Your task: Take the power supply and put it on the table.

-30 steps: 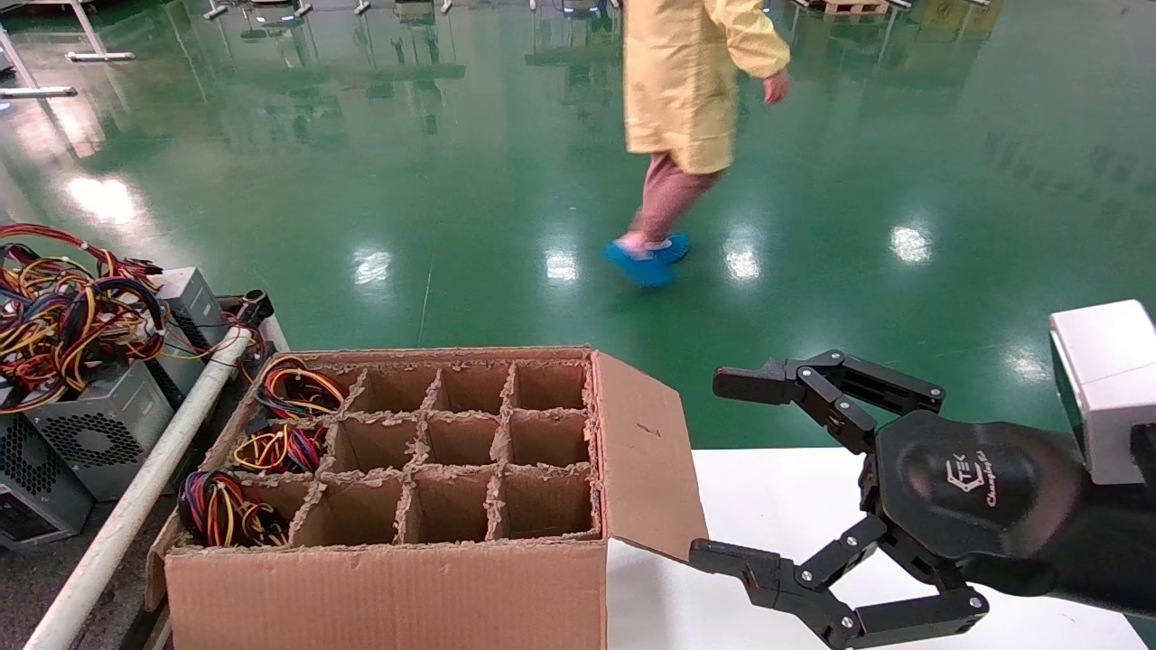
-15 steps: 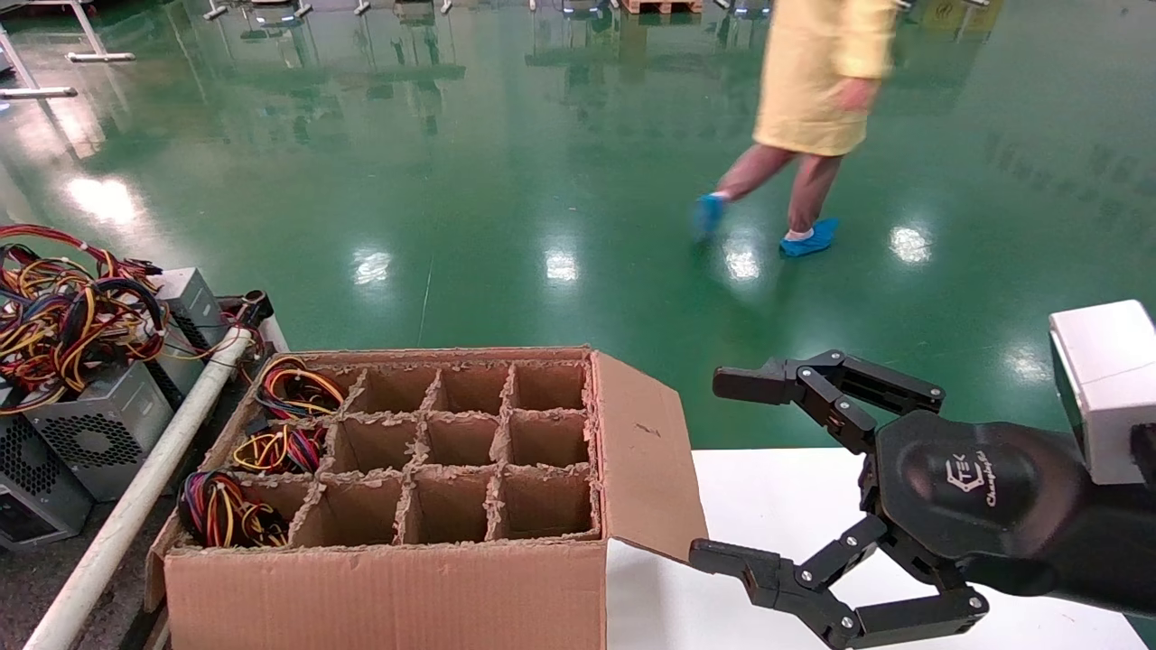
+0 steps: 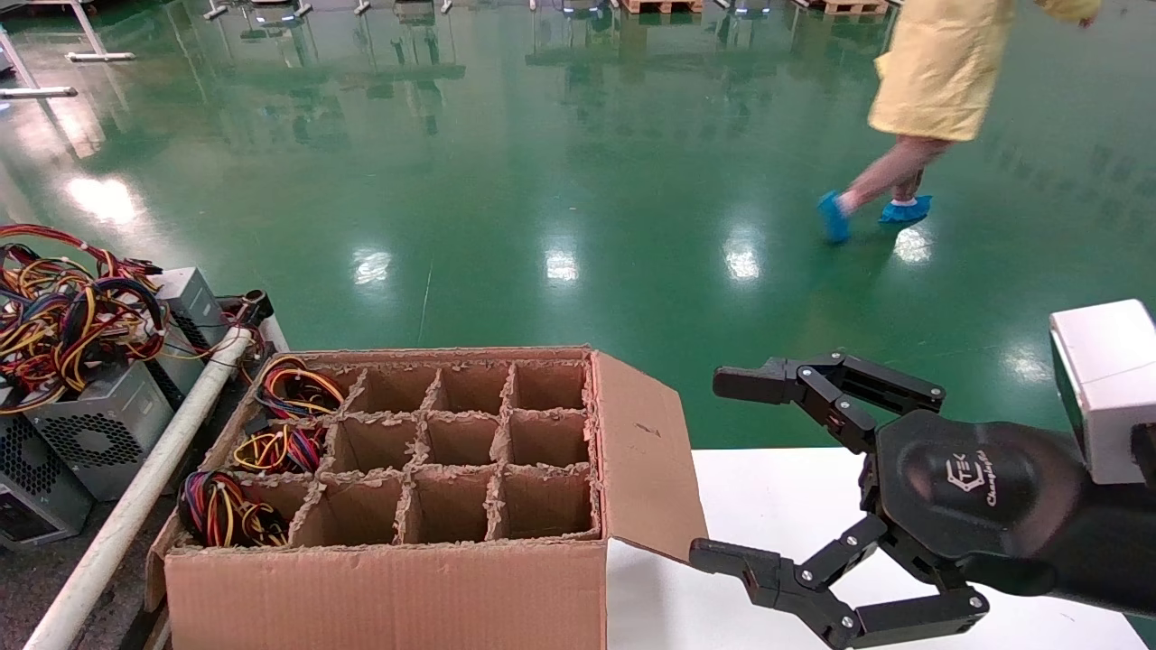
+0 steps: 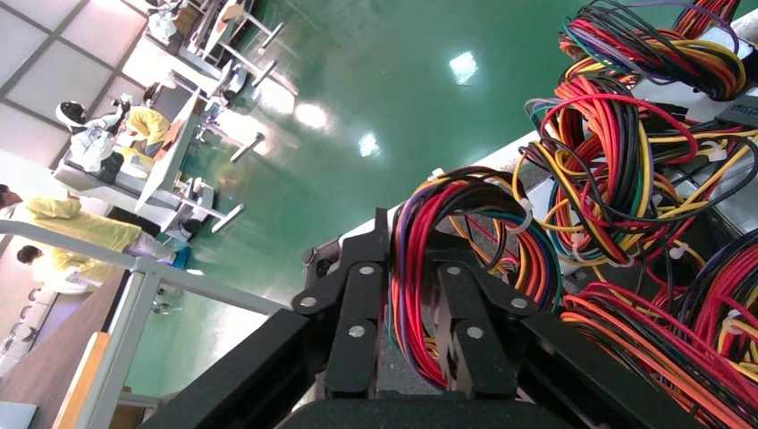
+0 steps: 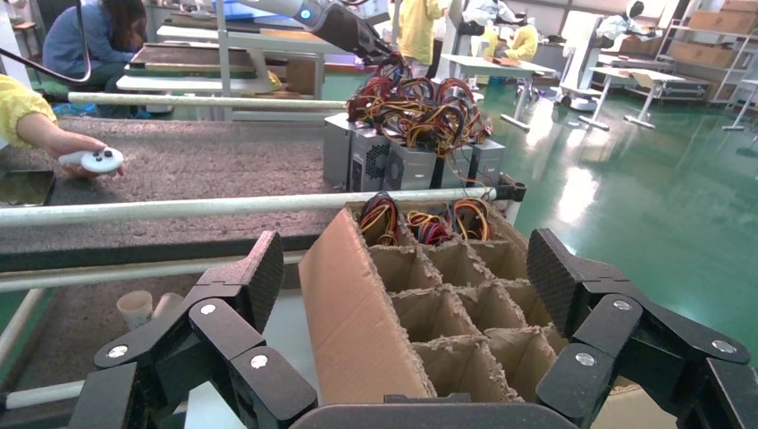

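My left gripper is shut on a red, purple and orange wire bundle of a power supply; that unit's grey body is hidden behind the fingers. It works over the pile of grey power supplies with tangled wires to the left of the cardboard box, and is out of the head view. In the right wrist view the left arm reaches down to that pile. My right gripper hovers open and empty over the white table, right of the box.
A cardboard box with divider cells stands between the pile and the table. Its three leftmost cells hold wire bundles. Its right flap hangs open toward my right gripper. A white pipe rail runs beside it. A person walks on the green floor behind.
The person in the yellow coat has walked from the middle to the far right. Neither arm has visibly moved.
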`<state>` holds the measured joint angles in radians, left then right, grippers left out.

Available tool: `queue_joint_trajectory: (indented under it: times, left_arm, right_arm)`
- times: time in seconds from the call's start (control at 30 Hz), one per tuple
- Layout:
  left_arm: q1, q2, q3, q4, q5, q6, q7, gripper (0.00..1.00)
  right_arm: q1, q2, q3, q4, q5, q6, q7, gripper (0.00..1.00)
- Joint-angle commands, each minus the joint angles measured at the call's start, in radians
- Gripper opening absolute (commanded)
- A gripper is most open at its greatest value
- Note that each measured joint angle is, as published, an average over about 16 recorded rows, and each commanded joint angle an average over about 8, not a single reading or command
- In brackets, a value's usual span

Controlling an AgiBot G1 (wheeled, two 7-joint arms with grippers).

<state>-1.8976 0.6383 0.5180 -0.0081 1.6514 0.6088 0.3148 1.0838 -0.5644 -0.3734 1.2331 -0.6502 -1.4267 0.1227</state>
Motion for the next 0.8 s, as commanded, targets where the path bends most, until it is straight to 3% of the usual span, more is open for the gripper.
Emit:
queue_joint_trajectory:
  times: [0.03, 0.5, 0.8]
  left_arm:
    - [0.0, 0.0, 0.0, 0.0, 0.0, 0.0, 0.0, 1.0]
    - [-0.007, 0.0, 0.004, 0.008, 0.007, 0.016, -0.011, 1.0]
    - [-0.078, 0.013, 0.052, 0.058, 0.076, 0.089, -0.09, 1.0]
  right_arm:
    - [0.0, 0.0, 0.0, 0.0, 0.0, 0.0, 0.0, 1.0]
    - [0.0, 0.0, 0.0, 0.0, 0.0, 0.0, 0.0, 1.0]
    - [0.0, 0.0, 0.0, 0.0, 0.0, 0.0, 0.0, 1.0]
